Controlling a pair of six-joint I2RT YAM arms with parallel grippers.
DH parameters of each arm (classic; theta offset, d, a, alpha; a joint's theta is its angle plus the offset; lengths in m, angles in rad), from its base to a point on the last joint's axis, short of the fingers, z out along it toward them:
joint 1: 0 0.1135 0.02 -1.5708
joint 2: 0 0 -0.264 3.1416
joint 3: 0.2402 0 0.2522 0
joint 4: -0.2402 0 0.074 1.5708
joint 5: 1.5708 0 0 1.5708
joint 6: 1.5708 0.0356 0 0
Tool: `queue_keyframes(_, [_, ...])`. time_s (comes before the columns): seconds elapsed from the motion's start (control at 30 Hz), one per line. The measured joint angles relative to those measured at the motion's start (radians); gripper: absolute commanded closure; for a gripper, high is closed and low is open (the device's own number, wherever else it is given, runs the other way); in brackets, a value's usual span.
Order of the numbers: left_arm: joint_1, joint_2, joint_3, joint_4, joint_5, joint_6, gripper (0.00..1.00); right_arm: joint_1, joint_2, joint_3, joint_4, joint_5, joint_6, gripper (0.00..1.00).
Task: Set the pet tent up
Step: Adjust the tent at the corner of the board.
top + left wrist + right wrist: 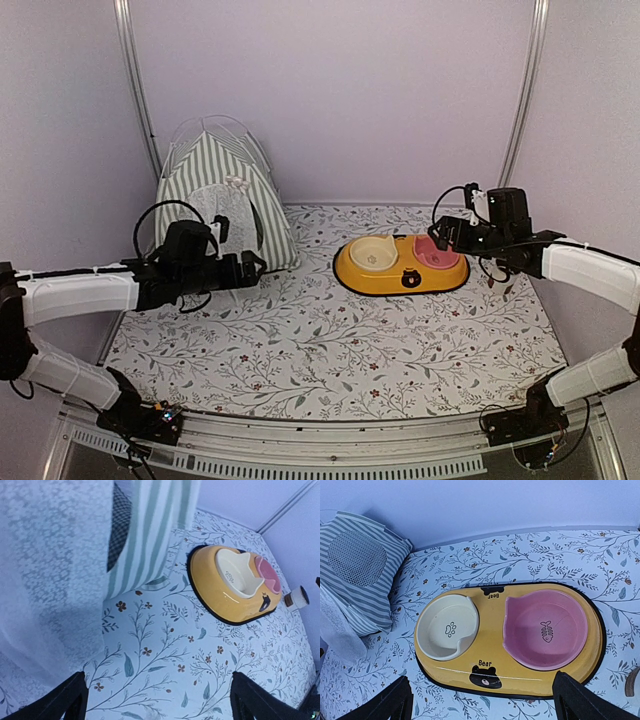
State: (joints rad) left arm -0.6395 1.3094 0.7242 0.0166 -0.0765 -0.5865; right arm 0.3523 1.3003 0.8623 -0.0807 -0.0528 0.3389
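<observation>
tent: the pet tent point(222, 160) stood up at the back left of the table point(300, 350), by the wall | left: my left claw point(250, 268) was wide; it held nothing, just in front of the tent | right: my right claw point(447, 232) was wide and empty, by the yellow dish point(400, 268)

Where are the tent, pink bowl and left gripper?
tent point(205, 160): top view, striped left panel.
pink bowl point(545, 630): right wrist view, fish print on its floor.
left gripper point(157, 680): left wrist view, midway between its open fingertips.

The pet tent point(222, 200) stands at the table's far left, the feeder tray point(401, 265) to its right.
</observation>
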Motion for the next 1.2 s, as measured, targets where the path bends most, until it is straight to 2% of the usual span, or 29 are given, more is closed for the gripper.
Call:
queue_keyframes(0.1, [0.057,-0.083,-0.061,-0.022,-0.014,-0.037,0.01,0.0,0.008,0.0,0.003,-0.005,0.0,0.01])
queue_keyframes(0.23, [0.194,-0.185,-0.132,-0.045,0.001,-0.075,0.0,0.0,0.011,0.0,0.003,-0.009,-0.002,0.01])
queue_keyframes(0.43, [0.42,-0.192,-0.201,-0.035,0.076,-0.089,0.01,0.0,0.009,-0.023,0.007,-0.011,-0.004,0.01])
queue_keyframes(0.57, [0.54,-0.122,-0.216,0.003,0.137,-0.092,0.02,0.0,0.008,-0.036,0.007,-0.019,-0.005,0.01])
queue_keyframes(0.73, [0.619,0.006,-0.206,0.077,0.178,-0.091,0.03,0.0,0.006,-0.039,0.007,-0.036,-0.011,0.01])
queue_keyframes(1.2, [0.747,0.258,0.072,0.121,0.181,0.005,0.01,0.0,-0.009,-0.048,0.015,-0.041,-0.029,0.01])
